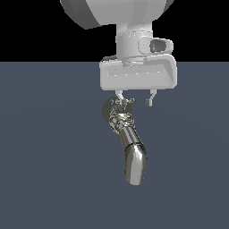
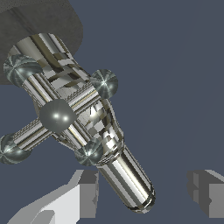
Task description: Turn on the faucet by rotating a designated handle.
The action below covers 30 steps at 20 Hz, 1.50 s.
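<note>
Nearest the exterior camera, the faucet's chrome spout [image 1: 134,163] curves down. Behind it, the cross handle [image 1: 121,105] tops the faucet; the gripper [image 1: 135,100] hovers just above, jaws released, one finger [image 1: 120,96] beside the handle.

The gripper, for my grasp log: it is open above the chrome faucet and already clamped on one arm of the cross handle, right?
Not clamped. The wrist view shows the gripper open, its fingers apart, touching no arm of the cross handle. It does hang above the chrome faucet.

gripper [image 1: 134,99] directly above faucet handle [image 1: 121,106]
</note>
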Each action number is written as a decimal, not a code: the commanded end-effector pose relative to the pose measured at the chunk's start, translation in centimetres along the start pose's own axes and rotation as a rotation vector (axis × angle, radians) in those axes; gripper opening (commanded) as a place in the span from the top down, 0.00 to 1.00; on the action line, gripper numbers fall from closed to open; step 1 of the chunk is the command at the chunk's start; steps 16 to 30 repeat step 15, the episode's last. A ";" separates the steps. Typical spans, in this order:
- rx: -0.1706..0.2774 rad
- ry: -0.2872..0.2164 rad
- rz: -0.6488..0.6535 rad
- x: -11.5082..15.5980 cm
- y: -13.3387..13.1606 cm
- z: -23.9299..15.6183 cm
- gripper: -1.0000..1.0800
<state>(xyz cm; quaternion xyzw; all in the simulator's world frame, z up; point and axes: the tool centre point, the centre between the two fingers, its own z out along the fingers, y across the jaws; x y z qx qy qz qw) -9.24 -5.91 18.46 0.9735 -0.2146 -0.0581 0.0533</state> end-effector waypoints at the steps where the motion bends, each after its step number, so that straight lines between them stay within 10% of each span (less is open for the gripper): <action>1: -0.005 0.072 0.094 6.8 4.8 1.3 0.75; 2: -0.022 0.086 0.176 6.8 8.2 0.7 0.75; 3: -0.025 0.106 0.211 7.6 8.6 0.5 0.45; 4: -0.045 0.132 0.217 8.4 9.5 0.6 0.64; 5: -0.055 0.153 0.234 9.2 10.0 0.7 0.09; 7: -0.042 0.187 0.211 11.6 11.2 0.6 0.11; 8: -0.059 0.204 0.150 10.7 7.6 0.1 0.11; 9: -0.074 0.206 0.138 11.6 8.2 0.8 0.51; 11: -0.062 0.191 -0.001 10.8 4.9 3.7 0.31; 13: -0.028 0.124 -0.086 5.0 -5.7 7.7 0.32; 14: -0.073 0.129 -0.175 6.8 -3.8 6.1 0.71; 30: -0.086 0.130 -0.200 6.2 -5.1 6.4 0.71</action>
